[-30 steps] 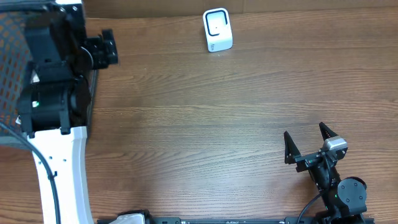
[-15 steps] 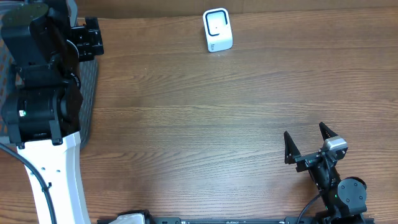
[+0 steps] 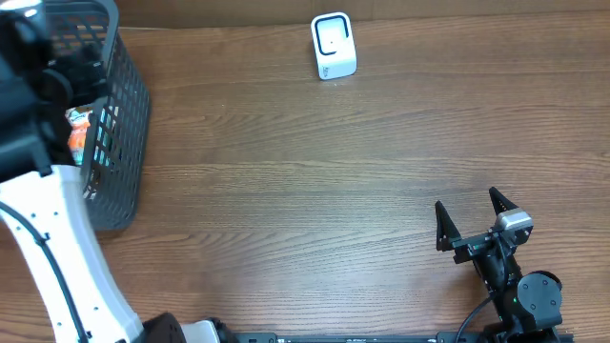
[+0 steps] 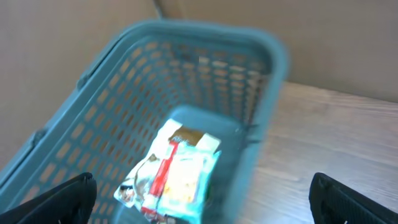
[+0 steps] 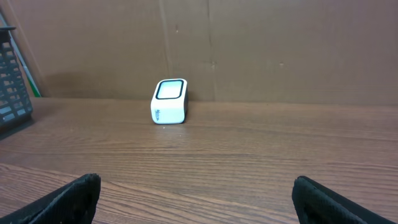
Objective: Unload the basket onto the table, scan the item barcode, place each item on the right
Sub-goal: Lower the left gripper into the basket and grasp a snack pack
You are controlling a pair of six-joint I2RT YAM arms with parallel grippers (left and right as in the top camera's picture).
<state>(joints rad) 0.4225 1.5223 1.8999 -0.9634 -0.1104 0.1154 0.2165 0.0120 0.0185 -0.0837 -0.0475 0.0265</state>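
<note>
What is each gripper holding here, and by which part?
Nothing is held. The left gripper is open over the packet lying in the basket; the right gripper is open and empty.

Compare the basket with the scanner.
The basket is dark open mesh; the scanner is a solid white box. The basket is far larger than the scanner. The basket holds a packet; the scanner holds nothing. Both stand on the table.
</note>
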